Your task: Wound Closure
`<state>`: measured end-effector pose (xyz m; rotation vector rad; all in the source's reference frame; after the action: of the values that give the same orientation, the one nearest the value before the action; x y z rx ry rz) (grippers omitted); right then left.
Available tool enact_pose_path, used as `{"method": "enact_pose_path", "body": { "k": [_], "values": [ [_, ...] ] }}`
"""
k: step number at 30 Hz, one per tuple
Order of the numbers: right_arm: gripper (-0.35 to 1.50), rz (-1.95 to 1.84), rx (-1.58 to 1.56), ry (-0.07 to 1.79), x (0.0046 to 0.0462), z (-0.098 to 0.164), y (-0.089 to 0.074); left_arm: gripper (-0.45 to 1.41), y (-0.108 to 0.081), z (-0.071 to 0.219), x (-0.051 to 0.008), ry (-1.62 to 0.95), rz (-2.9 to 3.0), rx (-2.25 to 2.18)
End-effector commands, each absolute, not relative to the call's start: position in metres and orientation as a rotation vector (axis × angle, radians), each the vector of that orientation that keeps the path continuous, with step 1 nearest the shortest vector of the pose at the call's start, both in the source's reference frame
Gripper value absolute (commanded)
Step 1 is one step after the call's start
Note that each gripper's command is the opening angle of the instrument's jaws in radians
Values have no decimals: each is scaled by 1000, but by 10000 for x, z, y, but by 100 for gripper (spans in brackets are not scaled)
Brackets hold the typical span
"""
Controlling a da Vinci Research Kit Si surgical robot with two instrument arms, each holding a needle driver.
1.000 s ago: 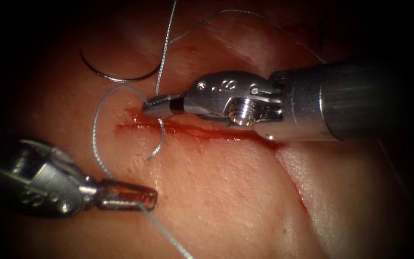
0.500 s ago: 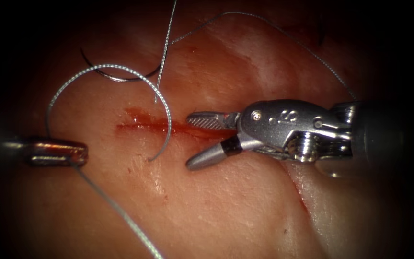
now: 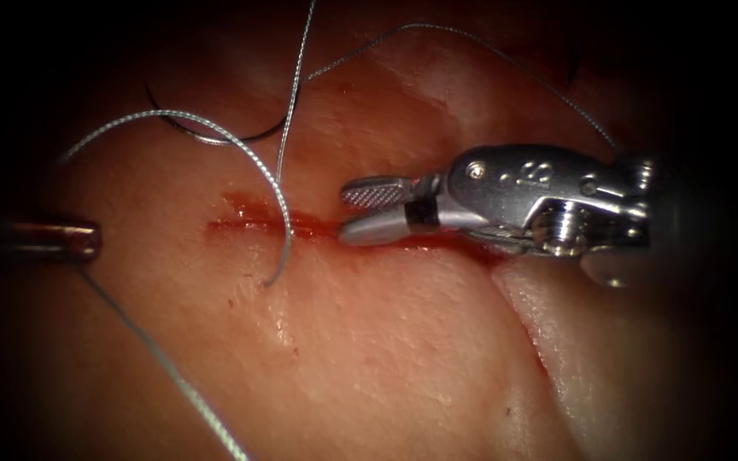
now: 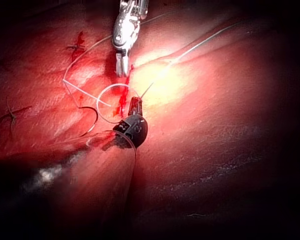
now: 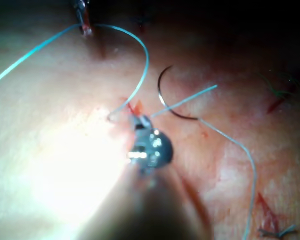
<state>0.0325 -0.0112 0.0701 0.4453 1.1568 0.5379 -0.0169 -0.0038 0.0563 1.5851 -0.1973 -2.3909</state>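
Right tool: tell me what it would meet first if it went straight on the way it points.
Likely the thread crossing the cut: the open right tool points left along it. Depth unclear; it might pass above.

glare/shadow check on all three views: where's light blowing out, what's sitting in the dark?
Endoscope view: the edges fall into shadow. The left claw, shut on the thread, sits in that dim rim. The open, empty right claw catches highlights. The needle lies free on the tissue, dimly lit. Left wrist view: glare patch on the tissue near the cut. Right wrist view: strong glare on the tissue beside the right claw.
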Motion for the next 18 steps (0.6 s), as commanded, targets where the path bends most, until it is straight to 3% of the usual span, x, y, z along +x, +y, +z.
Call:
{"method": "enact_pose_path", "body": {
  "k": [1,4,10,18],
  "values": [
    [-18,558,418,1157,342,724,-96,-45,-41,568,-182,-198,-2372,1596],
    [-35,574,398,1192,365,745,-92,-45,-43,568,-198,-206,-2345,1639],
    [-35,536,435,1217,401,749,-106,-45,-46,588,-215,-223,-2315,1644],
    [-35,553,454,1281,406,719,-107,-45,-51,634,-221,-226,-2362,1649]
  ]
}}
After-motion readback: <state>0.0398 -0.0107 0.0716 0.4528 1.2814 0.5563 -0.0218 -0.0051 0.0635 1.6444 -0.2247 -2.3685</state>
